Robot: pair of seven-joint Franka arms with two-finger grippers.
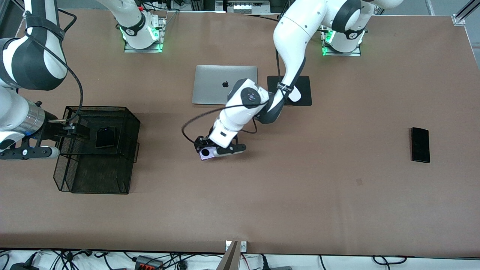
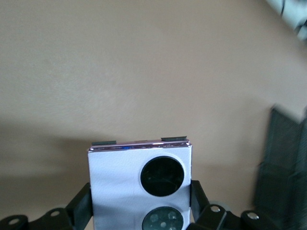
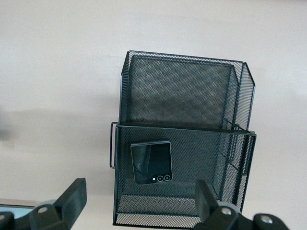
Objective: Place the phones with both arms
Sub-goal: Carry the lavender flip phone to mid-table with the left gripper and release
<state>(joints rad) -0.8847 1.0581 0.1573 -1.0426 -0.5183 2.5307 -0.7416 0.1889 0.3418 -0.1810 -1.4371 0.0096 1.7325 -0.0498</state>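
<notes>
Brown and mostly bare, the worktop [image 1: 300, 202] carries a black mesh basket [image 1: 129, 150] at the right arm's end. 1 small black phone [image 1: 105, 137] already lies in the basket's compartment farther from the front camera. The left claw [image 1: 208, 150] is clamped on the lilac phone [image 1: 207, 153] by its 2 side edges, at mid-worktop, nearer the camera than the silver laptop [image 1: 213, 84]. The right claw [image 3: 139, 203] hangs open over the basket, waiting. The long black phone [image 1: 420, 144] lies untouched toward the left arm's end. The step in hand appears to be carrying the lilac phone; next it likely needs setting down on the table at mid-worktop.
</notes>
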